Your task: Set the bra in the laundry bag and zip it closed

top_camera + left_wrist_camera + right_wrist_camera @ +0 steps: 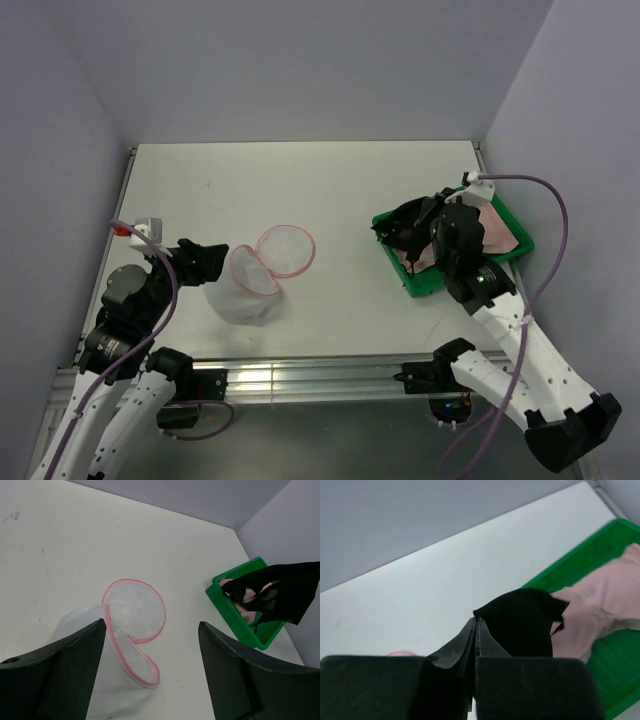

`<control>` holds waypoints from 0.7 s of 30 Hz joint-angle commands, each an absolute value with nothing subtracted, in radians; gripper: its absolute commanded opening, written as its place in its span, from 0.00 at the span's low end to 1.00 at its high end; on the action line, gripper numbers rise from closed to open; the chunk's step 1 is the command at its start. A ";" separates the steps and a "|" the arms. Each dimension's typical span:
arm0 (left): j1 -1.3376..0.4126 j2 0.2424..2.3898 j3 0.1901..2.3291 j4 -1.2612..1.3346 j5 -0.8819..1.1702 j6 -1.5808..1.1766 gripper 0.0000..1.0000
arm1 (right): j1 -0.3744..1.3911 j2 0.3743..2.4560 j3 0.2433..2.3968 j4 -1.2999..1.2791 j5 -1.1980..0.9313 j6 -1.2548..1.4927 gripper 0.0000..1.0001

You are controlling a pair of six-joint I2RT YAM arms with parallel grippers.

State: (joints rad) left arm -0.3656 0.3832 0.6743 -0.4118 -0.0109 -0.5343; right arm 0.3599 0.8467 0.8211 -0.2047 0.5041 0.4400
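The laundry bag (248, 288) lies on the table, a white mesh pouch with a pink zipper rim, its round lid (287, 250) flipped open beside it. My left gripper (218, 262) is open just left of the bag, whose rim (131, 655) shows between the fingers. A pale pink cloth lies in the green tray (420, 288). My right gripper (476, 620) is shut on the black bra (525, 625), which it holds up over the tray's left end (235, 617). The black bra (285, 592) covers part of the pink cloth.
The tray stands at the table's right edge, close to the right wall. Walls enclose the table at the back and on both sides. A metal rail runs along the near edge by the arm bases.
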 commanded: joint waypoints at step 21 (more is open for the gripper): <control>-0.359 0.535 0.709 -0.334 0.081 -0.494 0.79 | 0.703 0.618 0.990 -0.469 -0.403 0.425 0.00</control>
State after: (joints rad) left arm -0.3634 0.5034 0.6739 -0.3744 0.0307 -0.5285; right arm 0.6952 0.6281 1.0065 -0.4305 -0.1616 0.4068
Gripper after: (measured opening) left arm 0.792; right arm 0.007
